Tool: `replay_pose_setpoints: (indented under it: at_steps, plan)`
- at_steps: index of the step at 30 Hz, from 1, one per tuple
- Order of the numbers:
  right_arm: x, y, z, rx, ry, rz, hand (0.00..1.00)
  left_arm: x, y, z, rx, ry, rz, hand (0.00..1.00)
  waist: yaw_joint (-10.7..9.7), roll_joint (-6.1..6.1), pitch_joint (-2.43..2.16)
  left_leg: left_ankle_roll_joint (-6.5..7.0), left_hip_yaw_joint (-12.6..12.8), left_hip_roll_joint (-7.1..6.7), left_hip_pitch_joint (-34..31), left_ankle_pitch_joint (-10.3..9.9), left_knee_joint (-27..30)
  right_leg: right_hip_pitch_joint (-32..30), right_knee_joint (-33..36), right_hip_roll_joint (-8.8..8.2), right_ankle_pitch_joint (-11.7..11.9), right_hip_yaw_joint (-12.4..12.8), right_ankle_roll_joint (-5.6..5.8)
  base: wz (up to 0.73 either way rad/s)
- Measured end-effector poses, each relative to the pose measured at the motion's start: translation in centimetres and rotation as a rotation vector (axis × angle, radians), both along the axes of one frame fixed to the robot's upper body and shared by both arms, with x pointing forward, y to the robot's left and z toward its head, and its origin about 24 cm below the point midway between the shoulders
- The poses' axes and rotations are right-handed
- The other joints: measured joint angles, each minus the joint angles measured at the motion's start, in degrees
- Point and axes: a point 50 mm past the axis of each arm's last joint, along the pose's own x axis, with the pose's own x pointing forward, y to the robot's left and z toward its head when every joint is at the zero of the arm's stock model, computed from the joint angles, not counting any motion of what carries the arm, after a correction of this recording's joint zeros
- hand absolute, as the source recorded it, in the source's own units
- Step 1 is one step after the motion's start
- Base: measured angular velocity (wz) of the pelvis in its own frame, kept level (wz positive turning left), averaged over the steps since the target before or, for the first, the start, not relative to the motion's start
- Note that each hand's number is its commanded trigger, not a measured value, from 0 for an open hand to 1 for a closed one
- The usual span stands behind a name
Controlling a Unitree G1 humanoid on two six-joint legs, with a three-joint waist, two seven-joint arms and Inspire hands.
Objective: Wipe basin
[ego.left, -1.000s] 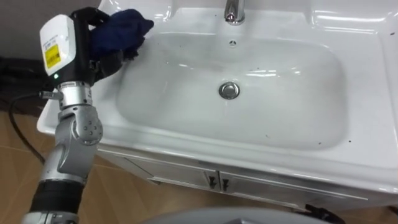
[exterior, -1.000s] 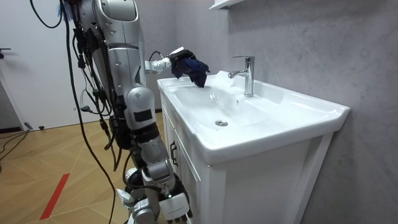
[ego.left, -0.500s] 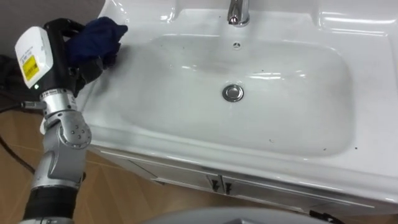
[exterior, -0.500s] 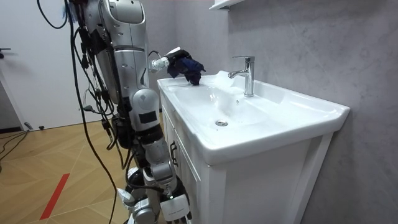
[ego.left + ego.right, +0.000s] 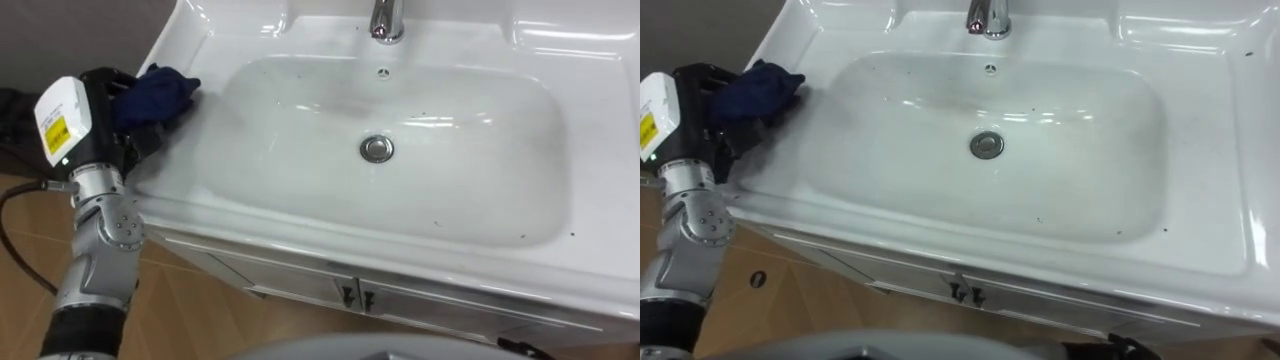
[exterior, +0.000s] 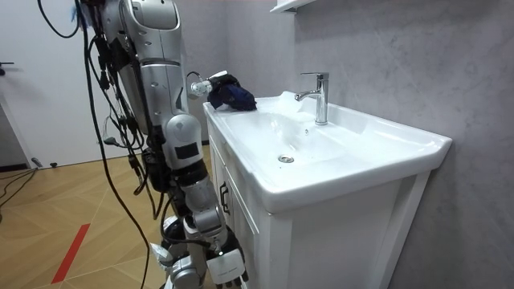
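Note:
A white basin (image 5: 250,130) (image 5: 1200,130) (image 6: 337,152) lies before me, with a chrome drain (image 5: 376,149) (image 5: 986,144) at its middle and small dark specks on its floor. My left hand (image 5: 110,110) (image 5: 700,100) (image 6: 210,83) is shut on a dark blue cloth (image 5: 158,90) (image 5: 755,88) (image 6: 231,95). Hand and cloth rest on the basin's left rim, outside the bowl.
A chrome tap (image 5: 385,20) (image 5: 988,17) (image 6: 318,96) stands at the back centre of the basin. Below the front edge is a white cabinet with small handles (image 5: 352,297). Wooden floor (image 5: 200,320) lies to the left, where I stand beside the cabinet.
My left hand has drawn the blue cloth leftward, out of the bowl's left corner and onto the left rim.

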Motion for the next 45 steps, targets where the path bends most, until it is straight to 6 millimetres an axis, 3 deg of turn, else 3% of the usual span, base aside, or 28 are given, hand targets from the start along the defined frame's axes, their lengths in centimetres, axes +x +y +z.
replay_pose_setpoints:
  at_steps: [9,10,11,20,35,45]
  plan:
    - [0.0,0.1,0.0,0.003,0.001,0.011,0.00,-0.1,-0.5,-0.7,-0.006,0.047,-0.014,1.00,-0.1,0.03,-0.19,0.00,0.0,0.03,0.2,0.0,-0.2,0.1,0.0,0.04,0.0,0.2,0.00,0.00]
    - [0.0,0.1,0.0,0.003,0.001,0.011,0.00,-0.1,-0.5,-0.7,-0.006,0.048,-0.016,0.40,-0.1,0.03,-0.18,0.00,0.0,0.03,0.2,0.0,-0.2,0.1,0.0,0.04,0.0,0.2,0.00,0.00]
    - [0.0,0.1,0.0,0.003,0.001,0.011,0.00,-0.1,-0.5,-0.7,-0.007,0.050,-0.017,0.00,-0.1,-0.07,-0.13,0.00,0.0,0.03,0.2,0.0,-0.2,0.1,0.0,0.03,0.0,0.3,0.00,0.00]
    - [-0.1,0.5,-0.2,0.014,0.005,0.010,0.00,-0.1,-0.6,-0.9,-0.010,0.054,-0.017,0.00,-0.1,-0.99,-0.01,0.00,0.0,0.02,0.1,0.0,-0.1,0.0,-0.1,0.06,0.0,0.4,0.00,0.00]
    - [0.1,0.6,-0.2,0.034,-0.008,0.011,0.00,0.0,-0.9,-0.7,-0.065,0.029,-0.040,0.00,-0.2,-1.13,-0.13,0.00,0.0,0.01,0.1,0.0,0.0,0.0,-0.1,0.04,0.0,0.4,0.00,0.00]
    - [0.3,0.9,-0.2,0.050,-0.020,0.010,0.00,0.6,-1.6,1.1,-0.058,-0.054,-0.079,0.00,-0.3,-1.61,-0.16,0.00,0.0,0.03,0.1,0.0,0.0,0.1,0.0,0.02,0.0,0.3,0.01,0.00]
